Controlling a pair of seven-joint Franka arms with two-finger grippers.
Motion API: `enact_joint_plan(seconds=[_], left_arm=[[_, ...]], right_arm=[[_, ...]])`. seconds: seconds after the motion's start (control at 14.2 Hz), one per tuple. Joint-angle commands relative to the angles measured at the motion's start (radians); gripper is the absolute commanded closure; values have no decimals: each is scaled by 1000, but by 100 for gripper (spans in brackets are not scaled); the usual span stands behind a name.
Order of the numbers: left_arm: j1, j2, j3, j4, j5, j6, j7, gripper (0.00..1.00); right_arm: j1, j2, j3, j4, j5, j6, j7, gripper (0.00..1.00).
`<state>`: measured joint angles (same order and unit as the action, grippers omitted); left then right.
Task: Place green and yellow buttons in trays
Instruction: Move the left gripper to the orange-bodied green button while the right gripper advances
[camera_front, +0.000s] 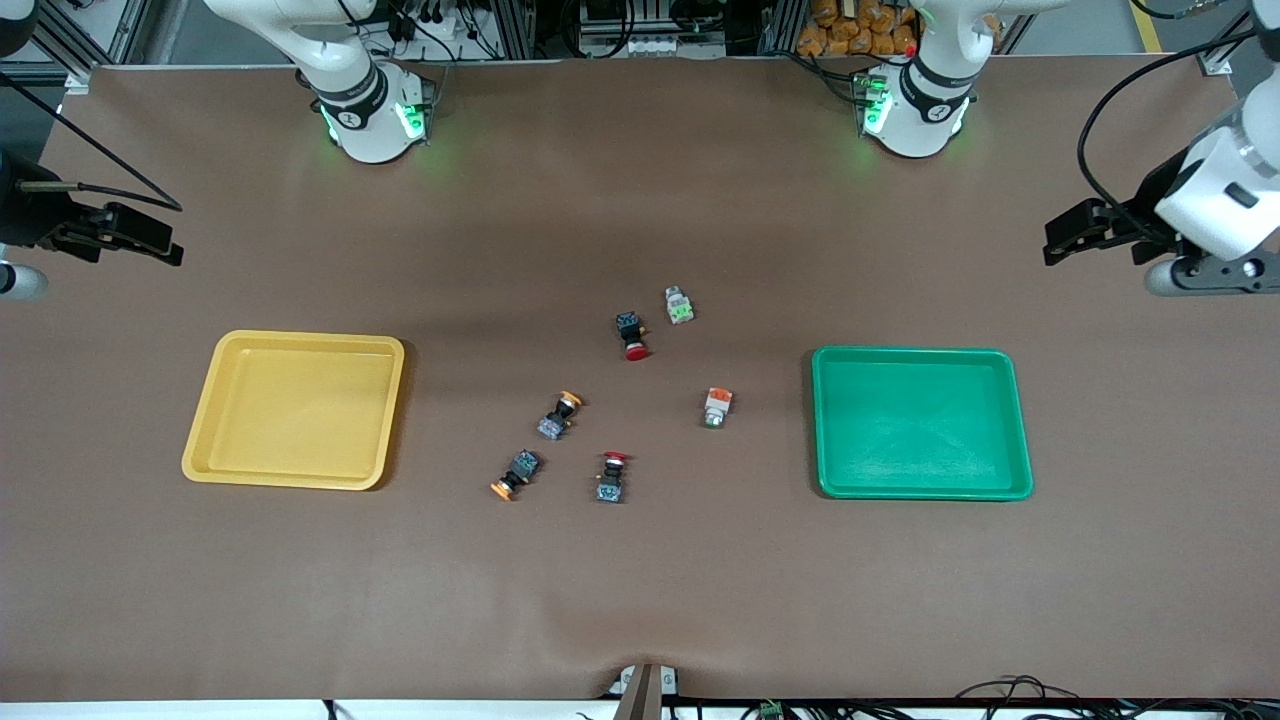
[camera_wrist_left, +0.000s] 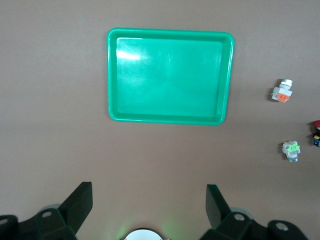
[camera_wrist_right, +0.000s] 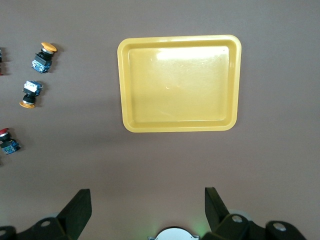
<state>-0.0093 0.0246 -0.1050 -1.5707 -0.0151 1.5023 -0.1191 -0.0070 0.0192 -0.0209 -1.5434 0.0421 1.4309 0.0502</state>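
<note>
Six switches (camera_front: 560, 415) lie loose mid-table between the yellow tray (camera_front: 296, 482) and green tray (camera_front: 922, 491), both empty. Left gripper (camera_wrist_left: 149, 202) and right gripper (camera_wrist_right: 147, 202) wait high at the table ends, jaws wide, holding nothing. Switches look light, rigid, roll-prone at the cap; pinch across the squarish body.

A brown mat (camera_front: 640, 600) covers the table under even light.

Between the yellow tray (camera_front: 294, 410) and the green tray (camera_front: 920, 423) lie six switches on the brown table (camera_front: 640, 580) (two with red caps), none of them in a tray. Both arms wait at the table's ends.
</note>
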Motion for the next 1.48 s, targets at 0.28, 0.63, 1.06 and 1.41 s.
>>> enact_joint_plan(seconds=[0.28,0.63,1.06,1.41], left_arm=[[-63,116,-2,23,6,36,-4,0],[-124,208,-2,24,3,143,-69,0],[-237,360,-2,26,4,373,-235,0],[-287,472,-2,26,1,556,-324,0]], right_arm=[[-24,-22,16,-76,16,43,5,0],[-10,-7,21,-86,16,95,22,0],[2,7,21,-86,16,109,23,0],[4,13,21,-86,16,111,23,0]])
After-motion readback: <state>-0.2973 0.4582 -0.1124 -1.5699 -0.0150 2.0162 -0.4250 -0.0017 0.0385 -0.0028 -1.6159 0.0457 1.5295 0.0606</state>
